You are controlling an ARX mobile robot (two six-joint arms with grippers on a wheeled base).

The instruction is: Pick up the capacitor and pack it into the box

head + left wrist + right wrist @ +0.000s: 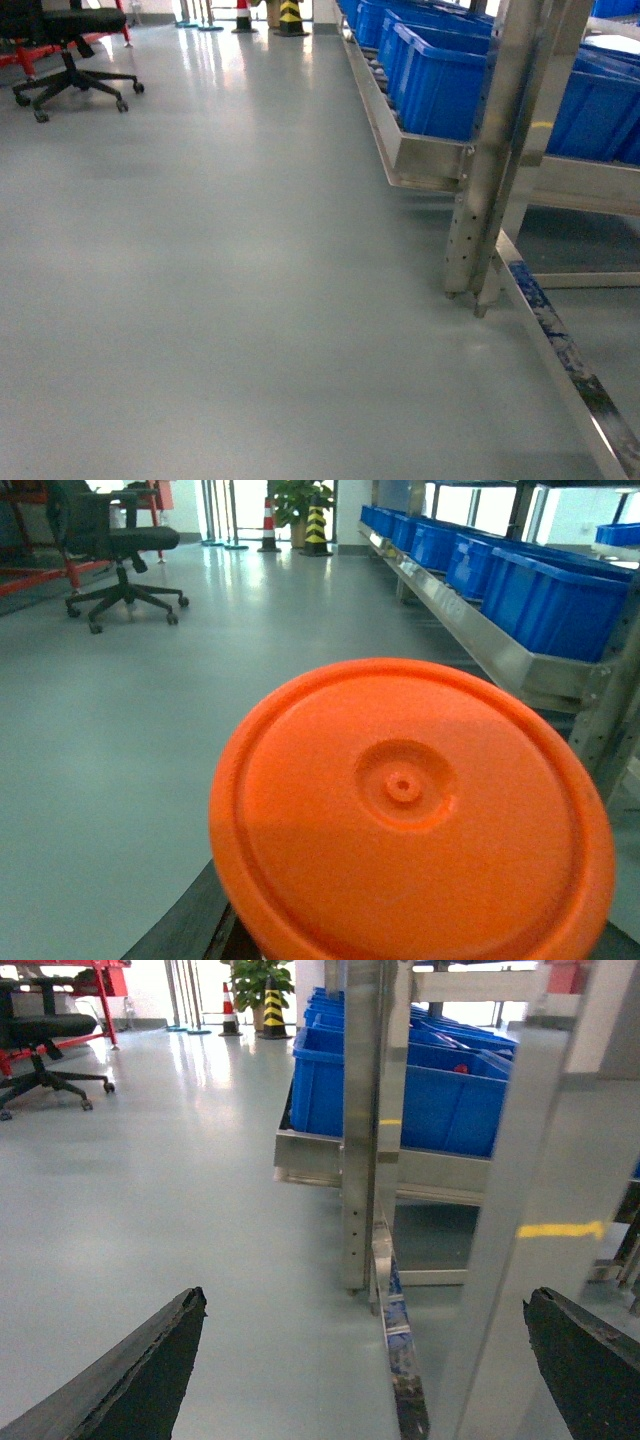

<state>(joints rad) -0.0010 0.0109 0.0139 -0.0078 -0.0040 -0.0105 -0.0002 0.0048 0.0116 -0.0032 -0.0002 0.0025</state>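
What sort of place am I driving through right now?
Most likely a factory or warehouse aisle. Blue plastic bins sit in a row on a steel flow rack, the sealed grey floor is wide and open, and a striped safety bollard stands at the far end.

Glossy floor (220,250), blue plastic bins (440,85)

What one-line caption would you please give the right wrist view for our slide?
Open right gripper facing a steel rack upright and blue plastic bins across grey floor.
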